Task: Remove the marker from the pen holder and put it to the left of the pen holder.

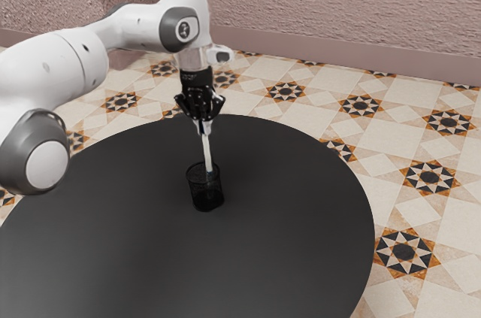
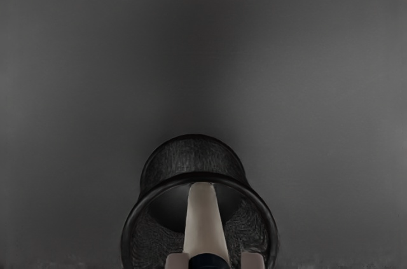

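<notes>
The claw (image 1: 201,126) points straight down at the marker's upper end, over the cup. It is closed on the marker and has hold of it. A bad grip is the first worry: caught only near the top, the marker (image 1: 207,151) could swivel or slip out on the way up. It stands nearly upright, with its lower end within the cup's mouth.

That end is the next risk. If the claw moves sideways before the end clears the rim, it will push on the wall and could drag or tip the cup (image 1: 207,198) (a mesh one, probably light). A lift that drifts off vertical would do the same.

Farther out is the table (image 1: 301,220), dark and round. Let go too high there, the marker could bounce or roll; put down too close, it could end up leaning on the cup. I'd lift straight, then lower it gently to the cup's left.
</notes>
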{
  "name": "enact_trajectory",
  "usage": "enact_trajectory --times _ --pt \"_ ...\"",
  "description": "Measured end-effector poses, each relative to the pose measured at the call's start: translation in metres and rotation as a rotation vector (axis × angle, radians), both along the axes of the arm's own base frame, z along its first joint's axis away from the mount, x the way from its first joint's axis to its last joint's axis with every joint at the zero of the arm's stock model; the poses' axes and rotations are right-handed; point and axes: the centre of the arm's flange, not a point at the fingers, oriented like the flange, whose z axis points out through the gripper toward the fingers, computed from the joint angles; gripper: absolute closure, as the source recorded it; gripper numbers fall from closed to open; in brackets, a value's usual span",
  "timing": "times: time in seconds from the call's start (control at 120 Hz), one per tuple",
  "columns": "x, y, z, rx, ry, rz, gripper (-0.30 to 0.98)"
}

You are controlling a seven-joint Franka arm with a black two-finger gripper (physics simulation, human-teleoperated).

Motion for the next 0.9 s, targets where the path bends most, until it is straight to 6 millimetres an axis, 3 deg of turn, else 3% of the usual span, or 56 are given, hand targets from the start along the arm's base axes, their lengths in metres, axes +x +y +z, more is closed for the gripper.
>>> enact_trajectory --times 0.058,0.125,0.242,0.308,0.533,0.692,0.825,0.9 --pt "-0.008 0.004 0.033 0.009 -0.034 0.002 0.78" --pt "-0.017 0.01 0.057 0.021 -0.042 0.008 0.78" --pt "-0.032 0.026 0.066 0.045 0.027 0.026 0.78" --pt "-0.038 0.037 0.052 0.047 0.1 0.04 0.78" --pt "-0.055 0.089 -0.027 0.031 0.366 0.11 0.79" --pt "-0.061 0.093 -0.076 0.022 0.499 0.112 0.79" --pt "-0.067 0.096 -0.093 0.019 0.572 0.117 0.78" --pt "-0.068 0.097 -0.101 0.012 0.597 0.121 0.64"
